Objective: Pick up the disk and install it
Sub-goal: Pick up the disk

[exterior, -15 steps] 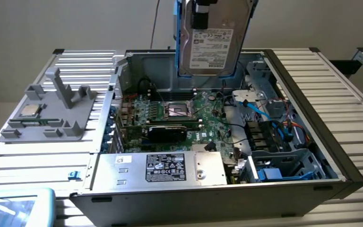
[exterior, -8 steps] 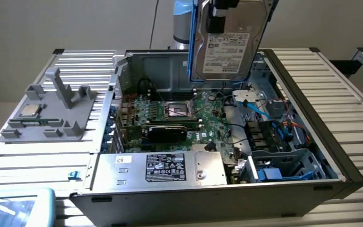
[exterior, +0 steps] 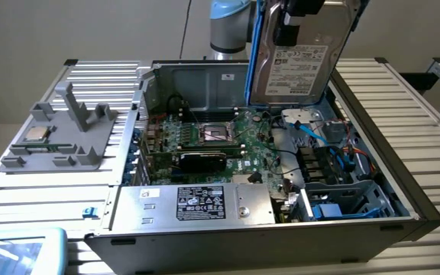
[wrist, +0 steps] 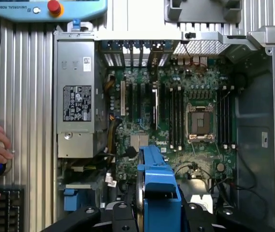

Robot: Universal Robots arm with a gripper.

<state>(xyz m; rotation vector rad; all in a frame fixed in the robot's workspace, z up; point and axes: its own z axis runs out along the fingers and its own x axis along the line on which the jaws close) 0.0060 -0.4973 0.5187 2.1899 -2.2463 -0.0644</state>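
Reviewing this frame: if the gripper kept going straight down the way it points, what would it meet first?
The gripper, shut on the upright disk, points down into the open computer case. The disk's lower edge would probably meet the white connector and blue cables first, though depth is unclear.

Open computer case (exterior: 243, 247), motherboard (exterior: 260, 150), power supply (exterior: 145, 204); grey fixture (exterior: 59, 138) beside.

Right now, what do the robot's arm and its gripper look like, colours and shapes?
The arm is a round silver-grey tube with a light blue cap on its joint. The gripper is black and blocky. In the wrist view its fingers are matte black bars with round screw heads. I can't make out any markings on it.
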